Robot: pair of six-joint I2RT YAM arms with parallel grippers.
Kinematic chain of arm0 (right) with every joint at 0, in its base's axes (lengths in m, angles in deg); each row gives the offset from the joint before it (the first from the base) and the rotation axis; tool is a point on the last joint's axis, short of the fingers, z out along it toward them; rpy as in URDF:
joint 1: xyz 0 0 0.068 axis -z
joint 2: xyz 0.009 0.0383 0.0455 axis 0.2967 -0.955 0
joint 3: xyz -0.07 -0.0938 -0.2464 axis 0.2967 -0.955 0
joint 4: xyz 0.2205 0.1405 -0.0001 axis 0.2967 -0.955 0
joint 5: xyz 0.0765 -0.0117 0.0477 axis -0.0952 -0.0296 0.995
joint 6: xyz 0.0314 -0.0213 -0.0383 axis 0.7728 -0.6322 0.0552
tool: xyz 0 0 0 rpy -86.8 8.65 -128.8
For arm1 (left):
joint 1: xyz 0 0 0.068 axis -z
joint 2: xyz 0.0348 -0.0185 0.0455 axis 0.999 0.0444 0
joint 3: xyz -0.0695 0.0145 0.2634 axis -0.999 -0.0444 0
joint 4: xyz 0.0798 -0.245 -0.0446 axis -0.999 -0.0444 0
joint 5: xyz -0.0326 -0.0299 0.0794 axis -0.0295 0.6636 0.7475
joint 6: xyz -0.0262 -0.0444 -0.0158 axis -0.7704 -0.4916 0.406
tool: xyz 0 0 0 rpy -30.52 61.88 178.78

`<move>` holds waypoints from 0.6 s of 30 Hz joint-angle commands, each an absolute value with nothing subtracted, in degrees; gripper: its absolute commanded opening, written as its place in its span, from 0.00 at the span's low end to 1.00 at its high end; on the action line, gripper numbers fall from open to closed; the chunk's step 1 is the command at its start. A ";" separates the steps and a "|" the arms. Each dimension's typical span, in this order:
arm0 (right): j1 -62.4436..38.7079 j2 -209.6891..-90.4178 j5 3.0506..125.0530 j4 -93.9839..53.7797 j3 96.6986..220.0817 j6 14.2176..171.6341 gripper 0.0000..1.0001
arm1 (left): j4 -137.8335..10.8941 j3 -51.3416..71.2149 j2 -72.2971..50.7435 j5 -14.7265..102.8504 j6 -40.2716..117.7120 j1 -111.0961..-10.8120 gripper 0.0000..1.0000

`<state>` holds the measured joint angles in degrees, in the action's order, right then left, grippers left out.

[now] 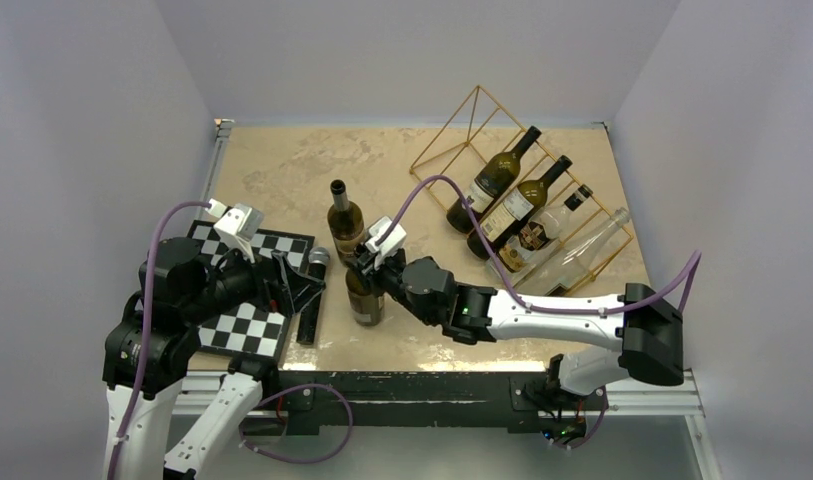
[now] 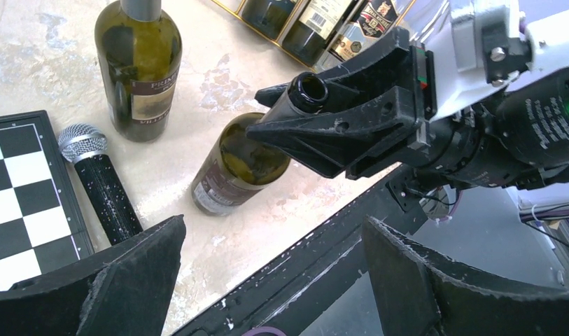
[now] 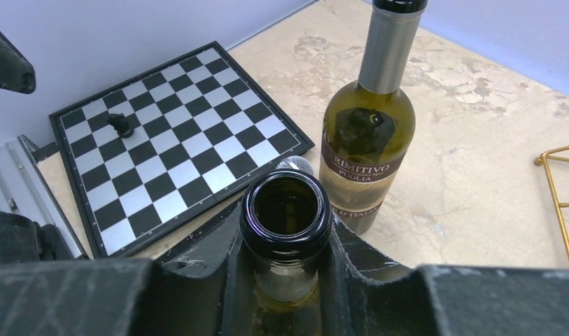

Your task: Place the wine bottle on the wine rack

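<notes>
**Lifting and tipping come next**

Your left gripper [image 2: 273, 234] hangs wide open and empty over the black-and-white chessboard [image 1: 244, 330], well left of the thin gold wire wine rack [image 1: 478, 89]. Your right gripper [image 1: 367, 268] has its jaws closed on the neck of the dark green glass wine bottle [image 1: 364, 303], which stands upright on the table, left of the rack and nearer you. Its long axis is vertical. The bottles in the rack [image 1: 502, 175] lie tilted, so expect to tip it going right.

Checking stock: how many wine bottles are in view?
6. Four bottles lie on the wine rack; a free-standing bottle is mid-table; the held bottle has its neck in the right gripper. None seems hidden.
</notes>
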<state>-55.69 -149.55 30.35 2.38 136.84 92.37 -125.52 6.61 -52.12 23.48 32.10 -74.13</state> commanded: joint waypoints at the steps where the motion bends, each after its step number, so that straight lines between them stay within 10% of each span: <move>1: -58.09 -150.55 23.75 6.33 138.17 89.69 0.17 | -125.08 6.54 -51.64 24.98 33.08 -73.74 0.99; 5: -58.41 -150.03 22.03 5.96 139.34 88.61 0.00 | -125.12 6.71 -51.64 24.99 33.07 -73.74 0.99; 18: -55.97 -141.25 15.51 -0.47 150.16 77.32 0.00 | -125.11 6.85 -52.73 25.26 33.20 -73.74 0.99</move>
<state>-58.07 -148.17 19.92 -6.53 142.94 84.24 -126.13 6.52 -52.14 24.84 32.13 -74.13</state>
